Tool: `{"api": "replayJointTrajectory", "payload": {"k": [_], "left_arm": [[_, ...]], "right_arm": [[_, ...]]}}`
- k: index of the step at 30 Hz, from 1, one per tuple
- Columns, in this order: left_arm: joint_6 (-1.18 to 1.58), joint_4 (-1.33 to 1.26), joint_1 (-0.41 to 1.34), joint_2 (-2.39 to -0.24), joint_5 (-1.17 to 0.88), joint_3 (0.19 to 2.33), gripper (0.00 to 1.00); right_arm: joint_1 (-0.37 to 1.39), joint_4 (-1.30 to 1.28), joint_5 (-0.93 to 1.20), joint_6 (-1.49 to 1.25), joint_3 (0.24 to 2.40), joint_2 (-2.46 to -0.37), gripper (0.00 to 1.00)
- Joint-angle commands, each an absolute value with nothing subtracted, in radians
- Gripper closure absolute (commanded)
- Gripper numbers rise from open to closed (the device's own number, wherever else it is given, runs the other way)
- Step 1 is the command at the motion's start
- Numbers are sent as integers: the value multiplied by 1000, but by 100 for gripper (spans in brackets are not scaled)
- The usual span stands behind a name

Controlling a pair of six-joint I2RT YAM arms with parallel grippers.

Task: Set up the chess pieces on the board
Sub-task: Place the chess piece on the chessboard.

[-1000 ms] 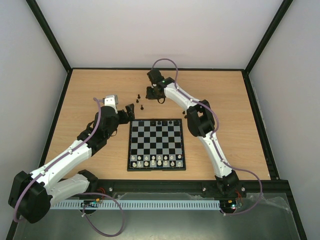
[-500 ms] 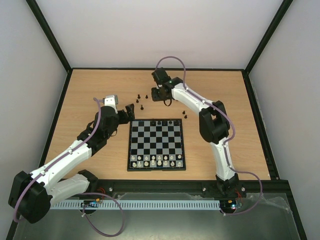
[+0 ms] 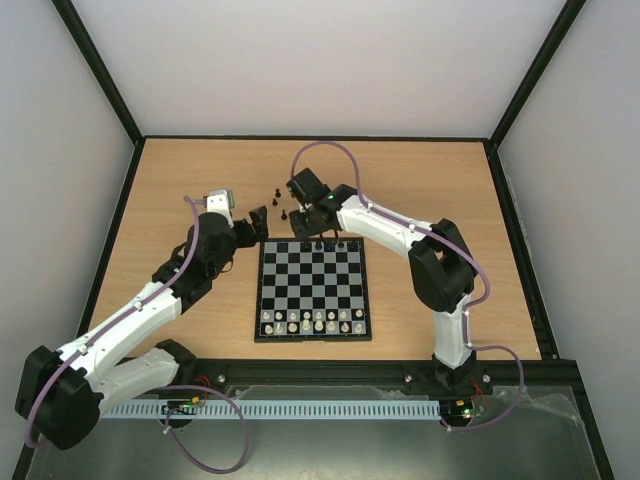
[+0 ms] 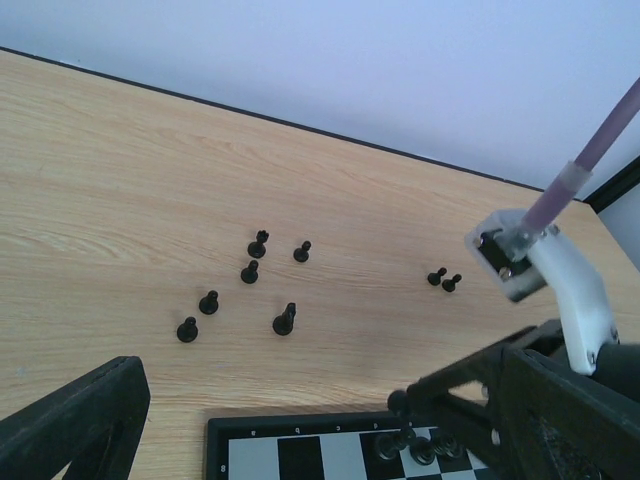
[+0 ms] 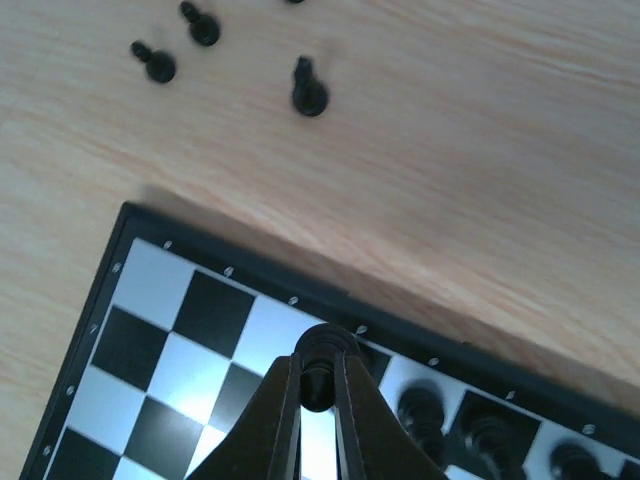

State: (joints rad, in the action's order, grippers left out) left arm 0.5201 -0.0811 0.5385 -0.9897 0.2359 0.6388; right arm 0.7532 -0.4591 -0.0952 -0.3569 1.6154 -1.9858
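The small square chessboard of black and pale checks with a black frame is lying at the middle of the light wooden tabletop. The right gripper is hanging over the board's 12 o'clock edge, toward its 11 o'clock corner. Its fingers are pinching one tiny black chess piece just below the head, so the jaws are closed tight on it. Whether the base is touching the square beneath, I cannot tell.

Three more black pieces are standing in the far row, just to the 3 o'clock side of the held one. A scatter of loose black pieces is sitting on bare wood off the board's 11 o'clock corner. A pair of them is standing apart at the 3 o'clock end of that scatter.

Small cream-white pieces are lining the board's 6 o'clock side.

The left gripper is hovering off the board's 10 o'clock corner, near the scatter, with its jaws spread wide and nothing between them.
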Motion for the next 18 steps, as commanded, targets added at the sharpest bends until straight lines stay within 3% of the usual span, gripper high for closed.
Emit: {"api": "replayJointTrajectory", "payload": {"k": [1, 18], "left_arm": [[513, -63, 538, -989, 262, 646, 1], [523, -65, 538, -972, 286, 635, 1]], "right_arm": [[792, -445, -74, -345, 1587, -1937, 97], [836, -454, -91, -347, 1595, -2002, 97]]}}
